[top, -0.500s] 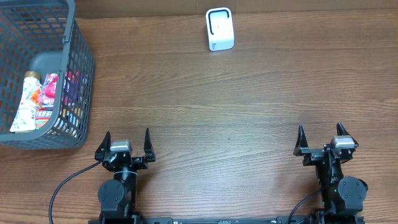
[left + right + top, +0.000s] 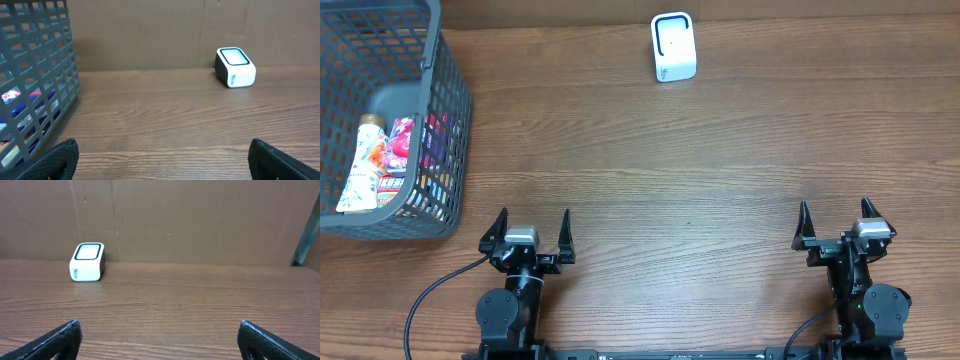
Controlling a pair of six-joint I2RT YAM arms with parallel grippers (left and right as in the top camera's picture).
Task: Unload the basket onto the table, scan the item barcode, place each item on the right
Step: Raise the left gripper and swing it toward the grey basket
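Seen from overhead, two robot arms sit at the near edge of a wood-grain table (image 2: 670, 170). The left gripper (image 2: 534, 222) and the right gripper (image 2: 835, 212) both have their black, pointed fingers spread wide, holding nothing.

Only this view looks down into the grey plastic lattice basket (image 2: 455, 110) at the far left. A cream tube (image 2: 362, 165) with a printed floral pattern lies inside beside glossy pink and red packets (image 2: 402, 148), well apart from both grippers.

A small white barcode scanner (image 2: 673, 47), boxy with rounded corners and a dark-framed window on top, stands at the far edge near the middle.

The left wrist camera catches the basket's grid wall (image 2: 40, 75) from the side, with colours showing through the openings.

The right wrist camera shows none of the basket. It shows the scanner (image 2: 87, 261) at far left, against a plain brown cardboard backdrop (image 2: 200, 220).
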